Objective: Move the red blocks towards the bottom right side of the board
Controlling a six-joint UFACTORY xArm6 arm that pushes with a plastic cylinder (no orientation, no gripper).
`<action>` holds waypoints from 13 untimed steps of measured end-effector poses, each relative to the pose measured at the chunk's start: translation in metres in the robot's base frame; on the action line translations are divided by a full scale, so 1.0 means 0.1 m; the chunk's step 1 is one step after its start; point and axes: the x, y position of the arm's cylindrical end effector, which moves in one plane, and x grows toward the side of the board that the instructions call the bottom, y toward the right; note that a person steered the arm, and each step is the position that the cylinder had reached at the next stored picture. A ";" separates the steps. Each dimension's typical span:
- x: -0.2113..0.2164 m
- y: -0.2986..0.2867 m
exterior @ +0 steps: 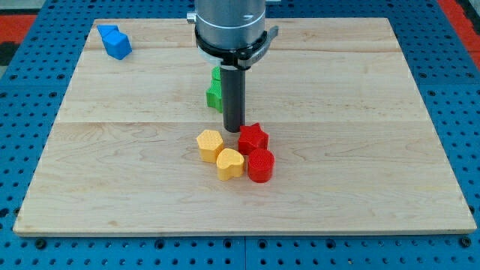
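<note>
A robotics lab: wooden board on a blue perforated bench, robot arm overhead.

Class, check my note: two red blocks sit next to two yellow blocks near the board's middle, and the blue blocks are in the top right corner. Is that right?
Not quite. In the camera view the blue blocks sit in the board's top left corner, not the top right. The rest holds: two red blocks next to two yellow blocks near the middle.

Arm end: a silver-grey metal cylinder with a black ringed collar and small side tabs. Below it was a straight dark rod; my tip was blunt, flat-ended.
</note>
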 end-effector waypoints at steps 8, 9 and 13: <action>0.49 0.35; 0.49 0.54; 0.63 1.53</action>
